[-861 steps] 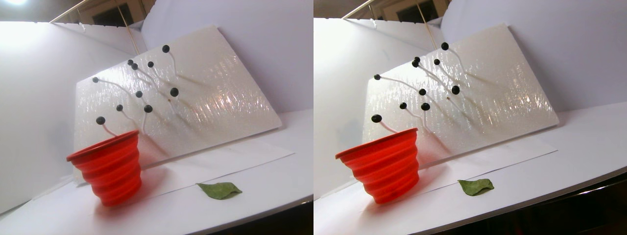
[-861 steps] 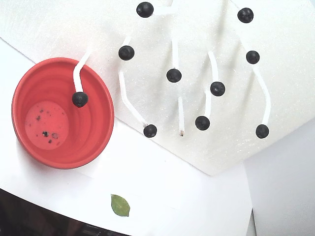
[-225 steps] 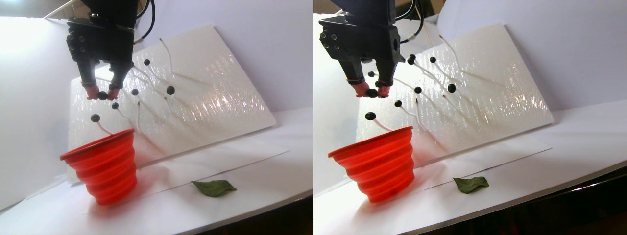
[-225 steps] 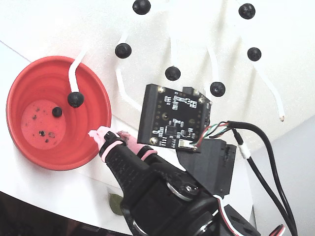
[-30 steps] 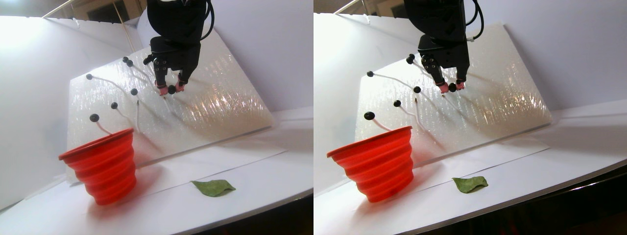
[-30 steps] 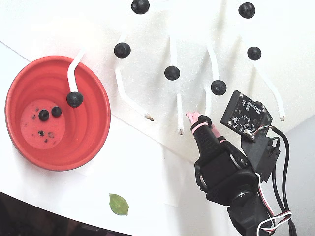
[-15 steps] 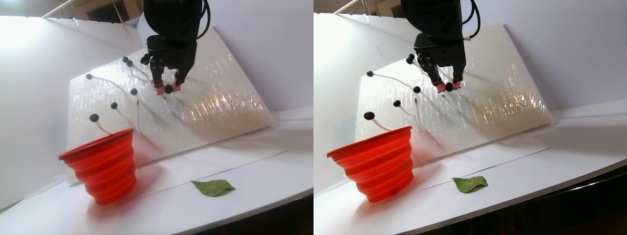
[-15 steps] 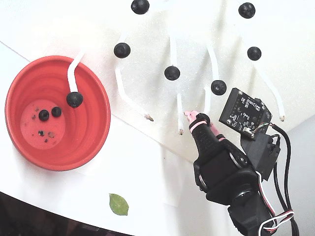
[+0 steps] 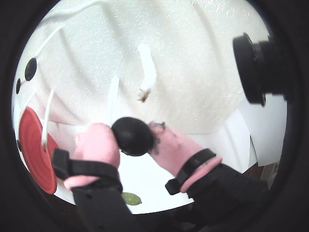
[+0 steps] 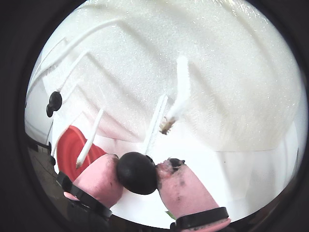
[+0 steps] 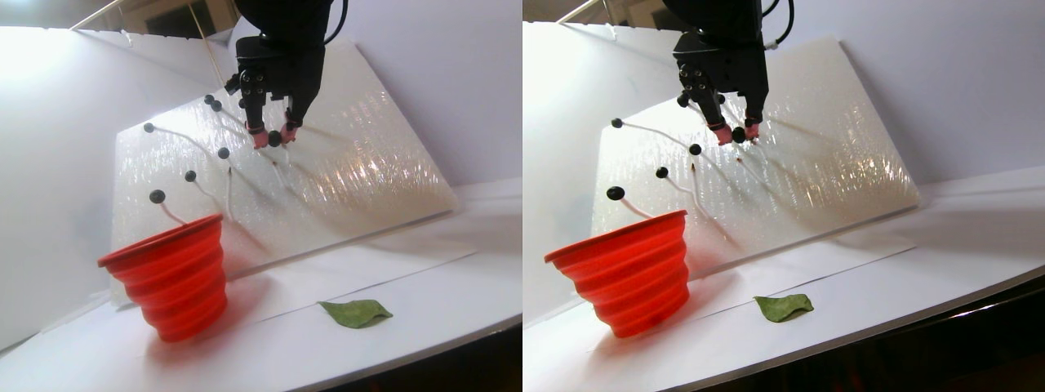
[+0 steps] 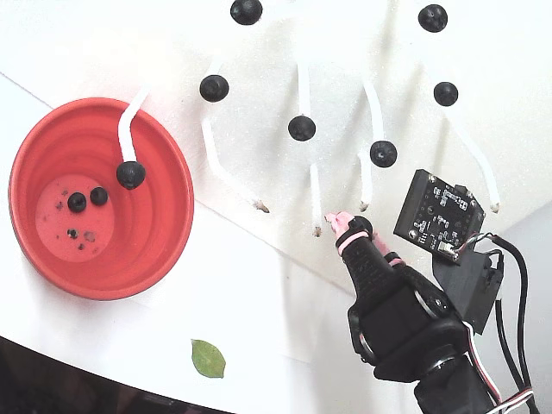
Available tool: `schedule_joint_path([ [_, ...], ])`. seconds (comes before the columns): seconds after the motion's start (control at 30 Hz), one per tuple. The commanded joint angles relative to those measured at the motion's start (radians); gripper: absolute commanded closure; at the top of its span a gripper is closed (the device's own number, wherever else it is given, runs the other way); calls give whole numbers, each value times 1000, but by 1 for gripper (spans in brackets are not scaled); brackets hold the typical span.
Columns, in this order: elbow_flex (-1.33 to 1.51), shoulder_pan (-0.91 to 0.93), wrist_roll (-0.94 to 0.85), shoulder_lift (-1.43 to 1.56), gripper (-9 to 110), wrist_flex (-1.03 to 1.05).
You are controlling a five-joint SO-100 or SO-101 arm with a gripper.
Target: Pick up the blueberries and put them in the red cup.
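Observation:
My gripper (image 9: 133, 137) is shut on one blueberry (image 9: 133, 136), pinched between its pink fingertips (image 10: 99, 180) in both wrist views. In the stereo pair view the gripper (image 11: 273, 137) hangs in front of the tilted white foam board (image 11: 367, 163), above and right of the red cup (image 11: 167, 273). In the fixed view the gripper (image 12: 345, 222) sits near a bare stem tip (image 12: 317, 228). Two blueberries (image 12: 77, 202) lie in the red cup (image 12: 155, 250). Several more blueberries (image 12: 301, 128) sit on white stems, one (image 12: 130, 174) over the cup.
A green leaf (image 12: 208, 358) lies on the white table in front of the cup. Bare white stems (image 12: 259, 205) stick out of the board. White walls (image 11: 57, 163) enclose the left and back. The table's dark front edge (image 11: 424, 359) runs along the bottom.
Over the last second the gripper, still shut on the blueberry, has pulled up and slightly left, away from the bare stem on the board. The cup and other berries have not moved.

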Motion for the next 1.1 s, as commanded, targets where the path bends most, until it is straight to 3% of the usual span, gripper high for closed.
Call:
schedule_joint_path([
  [0.0,-12,-51,14,140,90,34],
  [1.07,75,-235,107,387,90,331],
])
